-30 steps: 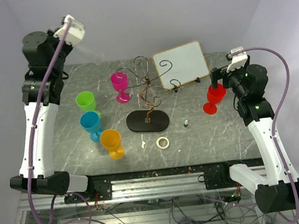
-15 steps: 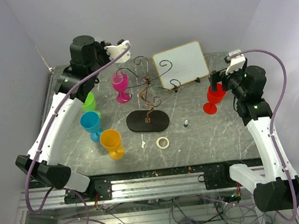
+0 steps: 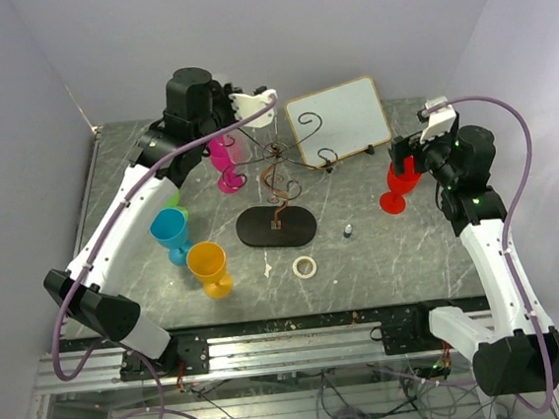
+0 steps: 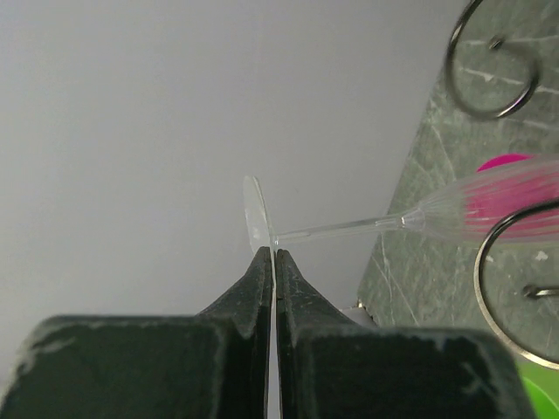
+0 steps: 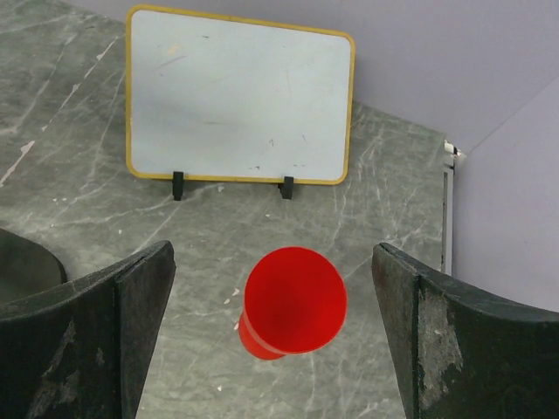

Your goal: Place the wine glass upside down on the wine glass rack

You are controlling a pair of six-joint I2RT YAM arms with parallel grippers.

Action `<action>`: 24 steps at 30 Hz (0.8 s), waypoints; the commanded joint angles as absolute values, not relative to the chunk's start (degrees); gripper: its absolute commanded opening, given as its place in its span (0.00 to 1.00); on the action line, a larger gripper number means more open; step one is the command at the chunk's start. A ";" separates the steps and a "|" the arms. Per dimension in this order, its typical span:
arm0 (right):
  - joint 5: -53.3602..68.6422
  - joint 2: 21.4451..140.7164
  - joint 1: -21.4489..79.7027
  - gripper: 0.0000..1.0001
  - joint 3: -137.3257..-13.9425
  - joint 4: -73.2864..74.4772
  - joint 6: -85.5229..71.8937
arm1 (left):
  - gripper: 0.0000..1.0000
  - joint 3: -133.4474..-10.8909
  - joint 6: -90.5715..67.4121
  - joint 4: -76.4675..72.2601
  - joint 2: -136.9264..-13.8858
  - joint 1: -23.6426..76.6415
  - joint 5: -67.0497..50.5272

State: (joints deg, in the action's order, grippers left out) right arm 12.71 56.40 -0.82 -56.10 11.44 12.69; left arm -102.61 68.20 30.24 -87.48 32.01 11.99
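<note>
My left gripper (image 3: pixel 253 108) is shut on the foot (image 4: pixel 256 225) of a clear wine glass. It holds the glass sideways in the air; the stem runs right to the bowl (image 4: pixel 476 214). The bowl lies beside the curled arms (image 4: pixel 515 288) of the wine glass rack (image 3: pixel 275 160), a dark wire stand on a black oval base (image 3: pixel 276 227) at mid-table. The clear glass is barely visible from above. My right gripper (image 3: pixel 408 153) is open and hovers over a red goblet (image 5: pixel 294 301) at the right, with its fingers (image 5: pixel 122 314) wide apart on either side of it.
A white board (image 3: pixel 337 120) stands behind the rack. A pink goblet (image 3: pixel 225 160) is left of the rack. Blue (image 3: pixel 170 230) and orange (image 3: pixel 209 266) goblets and a partly hidden green one (image 3: pixel 171 197) stand at the left. A tape roll (image 3: pixel 305 265) lies in front.
My left arm has swung from the far left corner to the right, carrying the clear glass to just left of the rack's top. The right arm has barely moved.
</note>
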 commanded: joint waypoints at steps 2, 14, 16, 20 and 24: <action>14.10 55.79 -1.75 0.94 -55.72 9.93 12.82 | 0.07 -105.68 69.13 29.55 -89.50 35.76 9.63; 15.31 55.77 -2.54 0.94 -55.27 9.71 12.85 | 0.07 -102.57 69.30 30.02 -89.33 40.69 10.61; 15.41 55.85 -2.64 0.94 -55.28 9.74 12.81 | 0.07 -102.38 68.80 30.44 -89.02 41.25 10.41; 15.68 55.85 -2.86 0.94 -55.13 9.64 12.87 | 0.07 -102.64 67.98 30.95 -88.79 41.71 9.17; 16.07 55.98 -3.12 0.95 -55.03 9.62 12.83 | 0.07 -103.16 67.69 30.51 -89.38 42.07 8.22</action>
